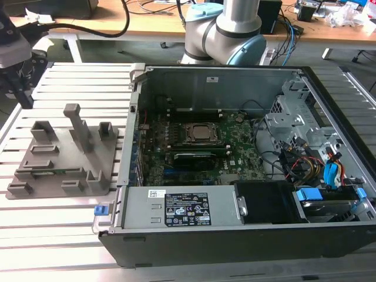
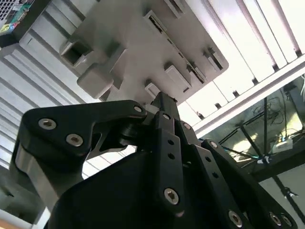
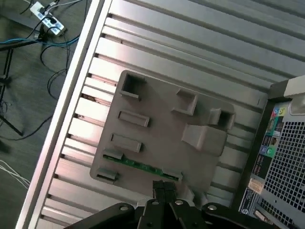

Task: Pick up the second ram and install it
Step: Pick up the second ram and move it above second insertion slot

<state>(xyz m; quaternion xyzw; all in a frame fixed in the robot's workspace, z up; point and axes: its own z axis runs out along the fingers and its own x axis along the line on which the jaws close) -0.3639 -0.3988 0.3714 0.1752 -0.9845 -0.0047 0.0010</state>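
Slatted aluminium table [image 1: 59,232] spans the scene, w/ a wooden bench [image 1: 153,28] behind it. On the table, toward the exterior view's right, an open PC case [image 1: 205,82] lies on its side, lid off. Inside are a green mobo [image 1: 238,147] w/ a square CPU socket [image 1: 200,133] near its middle, and a grey PSU [image 1: 176,208] w/ a label along the near wall. A drive cage [image 1: 291,120] & bundled wires [image 1: 276,161] sit at the exterior view's right. Robot arm base [image 1: 226,26], silver w/ pale-blue caps, stands behind the case.

Toward the exterior view's left, just beside the case, a grey plastic holder tray [image 1: 56,141] w/ upright posts sits flat on the slats. It also appears in both wrist views [image 3: 157,121] [image 2: 133,45].

Black gripper [image 1: 24,98] hangs over the slats beyond the tray's far corner in the exterior view, apart from the tray. In the first wrist view the gripper [image 3: 163,187] points down toward the tray's edge, fingertips [image 3: 158,191] pressed together w/ nothing btwn them. The second wrist view [image 2: 161,101] shows it likewise clenched & empty.

The second ram [image 3: 142,165], a thin green stick, sits in a long slot of the tray near one edge. In the exterior view it is on the tray's near side [image 1: 54,171]. Gripper isn't touching it; there's a gap btwn fingertips & stick.
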